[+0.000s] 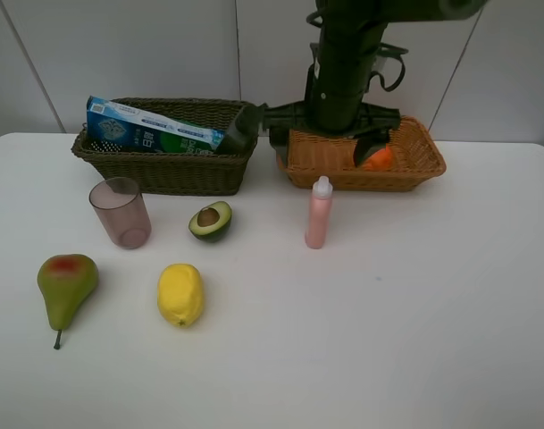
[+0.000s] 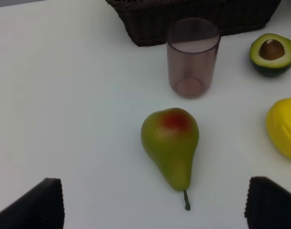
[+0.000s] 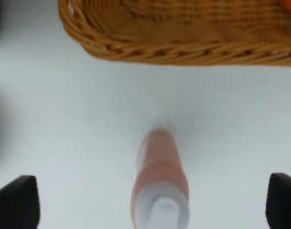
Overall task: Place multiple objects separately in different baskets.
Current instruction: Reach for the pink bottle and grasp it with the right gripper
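Far left on the table, pear [image 1: 66, 286]: lying on its side, stem pointing to the front edge, probably not next for pick-up, since the right gripper is going for the pink bottle.
Left fingers [image 2: 40, 205]: standing spread wide, touching nothing.
Cup [image 1: 120, 213]: standing upright and empty, just in front of the dark basket [image 1: 164, 174].
Dark basket: holding 2 things and seemingly collecting the non-food items.
Box [image 1: 151, 130]: leaning slantwise across the rim, probably too long to lie flat inside.
Dark bottle [image 1: 240, 128]: resting at that basket's right end.
Lemon [image 1: 180, 295]: lying loose near the front, right of the pear.
Avocado [image 1: 211, 221]: sitting cut face up, pit showing, between the cup and the pink bottle [image 1: 319, 213].
Pink bottle: standing upright just in front of the tan basket [image 1: 343, 174], with the right gripper [image 3: 150, 202] hanging over its cap.
Right fingers [image 3: 16, 200]: standing spread wide, flanking the bottle, gripping nothing.
Tan basket: holding 1 orange [image 1: 379, 159] at its right end and seemingly collecting fruit.
Count: 2 baskets, 4 fruits, 4 non-food items; 3 are lying in baskets and 5 are sitting on the table.
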Motion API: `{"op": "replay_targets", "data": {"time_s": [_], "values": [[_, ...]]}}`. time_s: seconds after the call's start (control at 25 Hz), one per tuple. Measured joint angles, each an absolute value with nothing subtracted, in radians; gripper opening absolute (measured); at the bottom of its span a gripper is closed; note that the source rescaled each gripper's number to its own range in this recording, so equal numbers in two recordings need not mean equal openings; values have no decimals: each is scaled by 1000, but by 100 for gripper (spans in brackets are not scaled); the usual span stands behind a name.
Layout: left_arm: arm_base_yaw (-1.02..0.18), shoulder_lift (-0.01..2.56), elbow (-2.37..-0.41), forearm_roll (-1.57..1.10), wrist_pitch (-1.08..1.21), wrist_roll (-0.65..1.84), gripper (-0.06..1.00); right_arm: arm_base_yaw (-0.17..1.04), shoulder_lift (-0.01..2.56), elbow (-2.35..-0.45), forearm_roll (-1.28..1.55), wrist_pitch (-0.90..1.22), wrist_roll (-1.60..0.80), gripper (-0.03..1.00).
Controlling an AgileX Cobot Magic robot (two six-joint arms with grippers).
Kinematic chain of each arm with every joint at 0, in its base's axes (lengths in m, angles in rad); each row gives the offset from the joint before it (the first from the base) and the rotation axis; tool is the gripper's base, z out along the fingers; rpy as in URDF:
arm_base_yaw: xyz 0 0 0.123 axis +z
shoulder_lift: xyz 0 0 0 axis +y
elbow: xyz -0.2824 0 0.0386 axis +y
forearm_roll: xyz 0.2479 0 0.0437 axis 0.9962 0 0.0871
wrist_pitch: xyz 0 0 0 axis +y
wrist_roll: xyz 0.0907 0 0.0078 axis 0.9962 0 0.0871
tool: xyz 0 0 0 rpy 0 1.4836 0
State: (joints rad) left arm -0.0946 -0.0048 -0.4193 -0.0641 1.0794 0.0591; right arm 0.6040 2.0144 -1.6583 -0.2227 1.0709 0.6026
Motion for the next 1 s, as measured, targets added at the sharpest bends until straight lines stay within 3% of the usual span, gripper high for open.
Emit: {"op": "replay_targets", "data": {"time_s": [0.4, 1.0], "values": [[-95, -5, -419, -64, 1079, 59, 100, 604, 2023, -1489, -167, 911, 635, 100], [-95, -5, -419, -64, 1079, 59, 100, 604, 2085, -1480, -184, 869, 635, 100]]}}
